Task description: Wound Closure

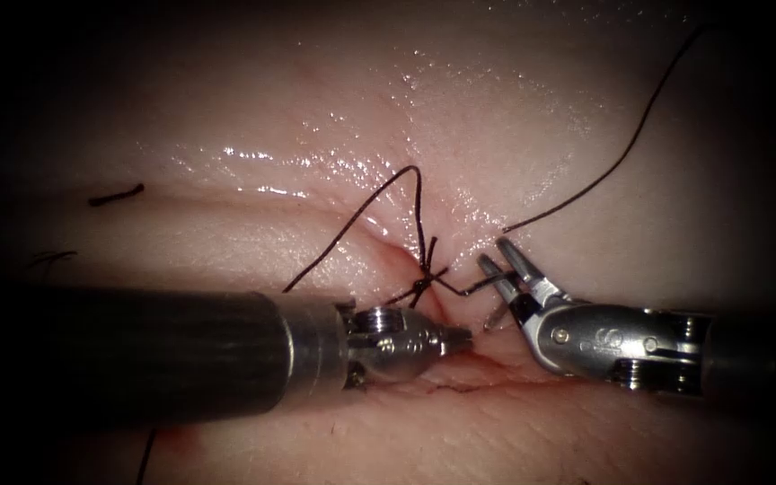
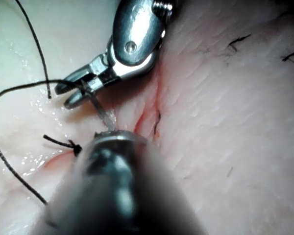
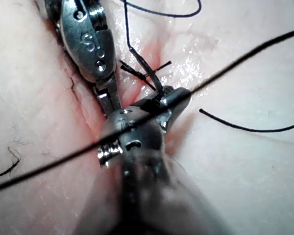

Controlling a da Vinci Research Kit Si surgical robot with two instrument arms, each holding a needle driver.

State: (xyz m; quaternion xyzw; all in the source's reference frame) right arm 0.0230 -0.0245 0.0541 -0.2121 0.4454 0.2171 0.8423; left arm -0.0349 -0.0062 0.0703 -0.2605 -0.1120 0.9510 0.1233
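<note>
My left tool (image 1: pixel 462 337) lies across the cut (image 1: pixel 403 255) from the left with its jaws shut. A thin silvery needle (image 1: pixel 496 313) hangs from my right tool's jaws, its free end near the left tool's tip; the needle (image 2: pixel 102 110) looks clear of the tissue. The right tool's jaws stand apart on the right of the cut, around the needle's upper end and its thread. That thread passes over a tied knot (image 1: pixel 420 283) on the cut. A loop of this thread rises over the knot. The knot (image 3: pixel 149 76) sits just left of the right tool's jaws.
A long thread (image 1: pixel 621 162) trails over the tissue to the upper right. A short cut end of thread (image 1: pixel 117 194) lies at the far left. The left tool's thick shaft (image 1: pixel 154 350) covers the lower left. Red fluid (image 1: pixel 181 436) tints the tissue below it.
</note>
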